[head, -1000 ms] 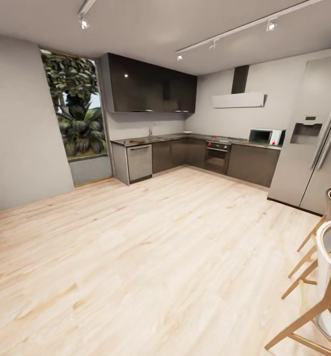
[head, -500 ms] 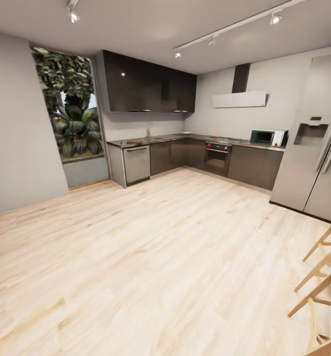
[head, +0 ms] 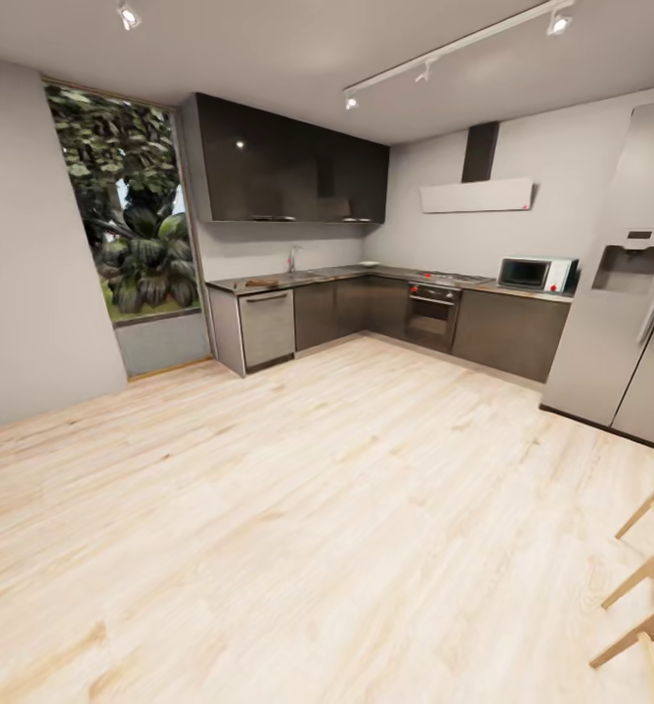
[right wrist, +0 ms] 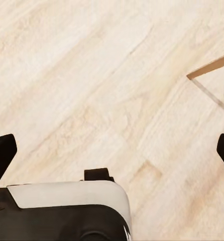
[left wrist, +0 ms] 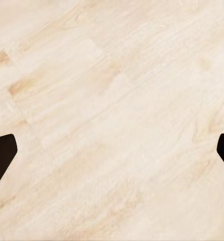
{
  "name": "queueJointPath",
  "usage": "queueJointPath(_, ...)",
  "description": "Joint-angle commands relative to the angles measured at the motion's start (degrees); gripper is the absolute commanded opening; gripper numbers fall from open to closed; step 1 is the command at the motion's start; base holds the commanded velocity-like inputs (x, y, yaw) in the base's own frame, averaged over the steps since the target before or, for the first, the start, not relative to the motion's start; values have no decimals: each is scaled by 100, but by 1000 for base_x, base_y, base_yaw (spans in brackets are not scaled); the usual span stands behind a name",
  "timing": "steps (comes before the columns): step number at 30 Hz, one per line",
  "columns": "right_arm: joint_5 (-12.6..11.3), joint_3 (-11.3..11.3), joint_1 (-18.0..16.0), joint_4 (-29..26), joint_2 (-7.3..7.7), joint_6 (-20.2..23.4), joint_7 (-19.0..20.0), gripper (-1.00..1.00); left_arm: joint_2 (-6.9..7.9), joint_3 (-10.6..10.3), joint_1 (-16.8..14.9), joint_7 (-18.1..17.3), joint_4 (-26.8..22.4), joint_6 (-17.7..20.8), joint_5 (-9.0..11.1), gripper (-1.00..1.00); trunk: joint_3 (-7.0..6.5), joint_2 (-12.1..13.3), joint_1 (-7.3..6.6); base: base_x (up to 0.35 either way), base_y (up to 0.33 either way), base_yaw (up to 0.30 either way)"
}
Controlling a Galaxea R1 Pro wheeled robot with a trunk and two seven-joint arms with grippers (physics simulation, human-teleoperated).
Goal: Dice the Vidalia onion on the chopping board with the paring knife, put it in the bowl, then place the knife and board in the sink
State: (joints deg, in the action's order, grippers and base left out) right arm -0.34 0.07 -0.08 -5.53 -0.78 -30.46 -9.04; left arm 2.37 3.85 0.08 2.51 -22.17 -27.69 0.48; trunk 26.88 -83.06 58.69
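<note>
The kitchen lies across the room in the head view. Its grey countertop runs over dark cabinets along the far walls. The sink's chrome faucet rises from it, and the basin is too far off to make out. A small brown patch, likely the chopping board, lies left of the faucet. A white dish, likely the bowl, sits further right. The onion and the paring knife are out of view. Both wrist views look down on the floor, with my left gripper and right gripper open and empty.
Light wood floor stretches between me and the cabinets. A steel fridge stands at the right, with wooden chair legs near the lower right. An oven and microwave sit along the far wall. A tall window is at the left.
The whole head view has shifted, so the camera moved: the kitchen looks slightly nearer and the chairs have slid off to the right. Nothing among the objects moved.
</note>
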Motion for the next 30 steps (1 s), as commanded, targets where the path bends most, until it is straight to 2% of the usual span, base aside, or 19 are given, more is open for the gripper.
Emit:
queueJointPath(1,-2,3,-1,-1,-2,-13,-19,100,0,-2,1,13,-4,-9,4,100,4,-2,4,309,109,0)
queueJointPath(30,-1,2,-1,-1,-2,-13,-19,100,0,1,1,12,-15,-17,-12,100,4,-2,4,294,20,0)
